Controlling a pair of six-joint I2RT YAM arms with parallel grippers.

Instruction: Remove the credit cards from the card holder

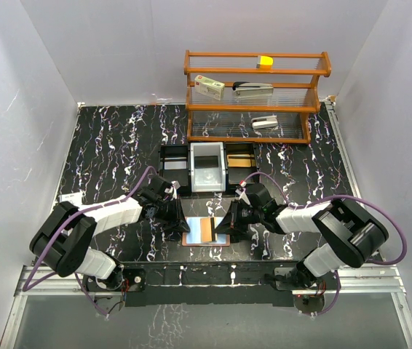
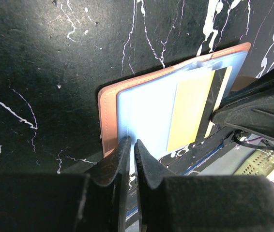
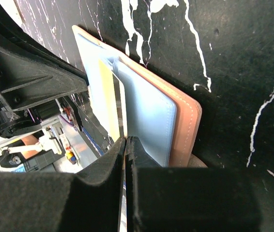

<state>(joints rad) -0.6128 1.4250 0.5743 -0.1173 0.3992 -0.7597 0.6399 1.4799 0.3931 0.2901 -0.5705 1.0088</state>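
card holder (image 1: pixel 204 231) sides: fingers (image 2: pixel 121 159) crowd | beyond: tray (image 1: pixel 171 161), probably near

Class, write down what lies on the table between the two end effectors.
In the top external view: the open card holder, yellow-orange card showing, between left end effector and right end effector.
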